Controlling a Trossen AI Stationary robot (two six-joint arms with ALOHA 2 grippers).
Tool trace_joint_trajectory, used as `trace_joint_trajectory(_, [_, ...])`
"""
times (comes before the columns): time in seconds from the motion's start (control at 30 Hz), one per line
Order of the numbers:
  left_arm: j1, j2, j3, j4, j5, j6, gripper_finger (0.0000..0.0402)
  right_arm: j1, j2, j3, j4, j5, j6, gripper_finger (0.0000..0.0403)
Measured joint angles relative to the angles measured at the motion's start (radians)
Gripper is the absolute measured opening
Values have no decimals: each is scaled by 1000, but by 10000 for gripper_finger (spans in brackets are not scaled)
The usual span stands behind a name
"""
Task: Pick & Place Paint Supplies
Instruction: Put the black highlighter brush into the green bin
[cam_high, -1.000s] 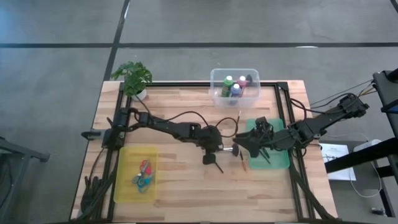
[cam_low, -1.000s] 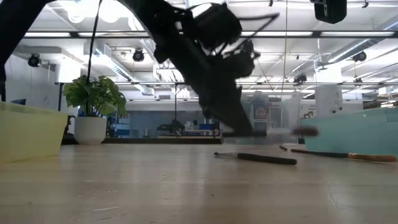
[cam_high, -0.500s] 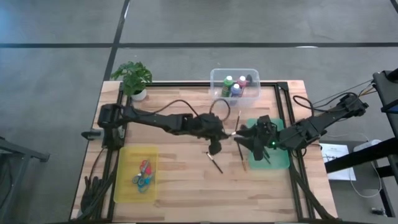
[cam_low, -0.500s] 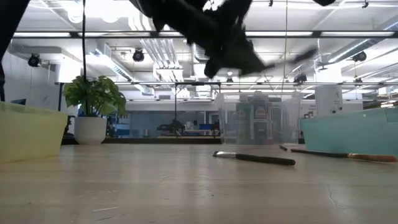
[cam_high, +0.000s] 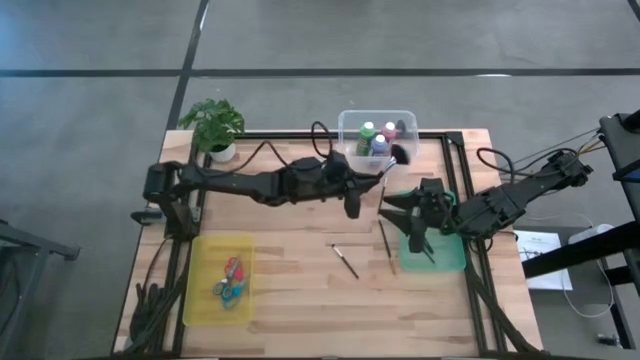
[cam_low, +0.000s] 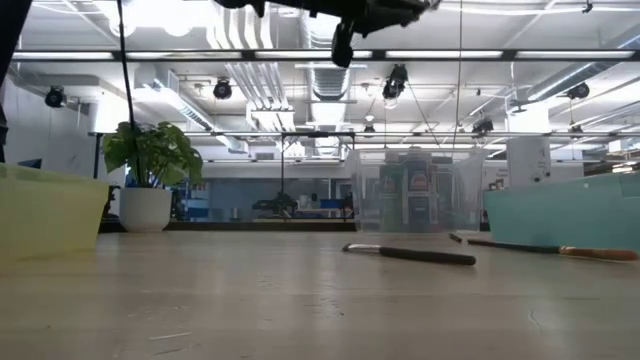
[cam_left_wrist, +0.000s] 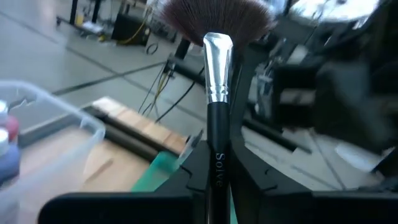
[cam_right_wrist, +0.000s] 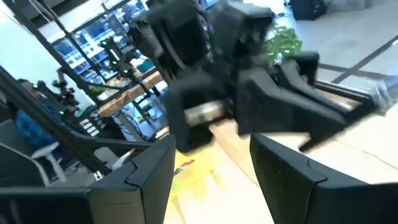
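Note:
My left gripper (cam_high: 360, 192) is high above the table's middle, pointing level, shut on a black-handled fan brush (cam_left_wrist: 217, 93). The brush's dark bristles (cam_high: 400, 154) reach toward the clear bin (cam_high: 345, 125) of paint bottles (cam_high: 367, 135). My right gripper (cam_high: 400, 215) hovers open over the left edge of the teal tray (cam_high: 445, 260), facing my left gripper, with nothing between its fingers. Three loose brushes (cam_high: 345, 260) (cam_high: 385, 237) lie flat on the wood. Scissors (cam_high: 230, 278) lie in the yellow tray (cam_high: 200, 250). My left gripper pinches the fan brush's black handle (cam_left_wrist: 217, 177) between its two fingers, below the silver ferrule (cam_left_wrist: 218, 68). The fingers lie along the handle, and the bristle end sticks out ahead of them. The brush is lifted clear of the table, roughly level.
A potted plant (cam_high: 213, 125) stands at the far left corner. A thin brush (cam_high: 383, 192) lies on the table just in front of the clear bin. In the low view one brush (cam_low: 410, 254) lies mid-table and another (cam_low: 530, 246) by the teal tray (cam_low: 570, 210).
My left gripper has risen from the table with the fan brush and moved toward the far edge and the clear bin, tipping from pointing down to level. The brush is now lifted clear. My right gripper has risen slightly and rolled, staying open.

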Motion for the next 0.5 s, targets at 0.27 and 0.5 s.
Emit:
trace_joint_trajectory(0.27, [-28, -5, 1, 92, 42, 4, 36, 0, 0, -6, -1, 150, -16, 206])
trace_joint_trajectory(0.5, [-60, -5, 1, 107, 59, 7, 36, -3, 0, -6, 27, 183, -65, 206])
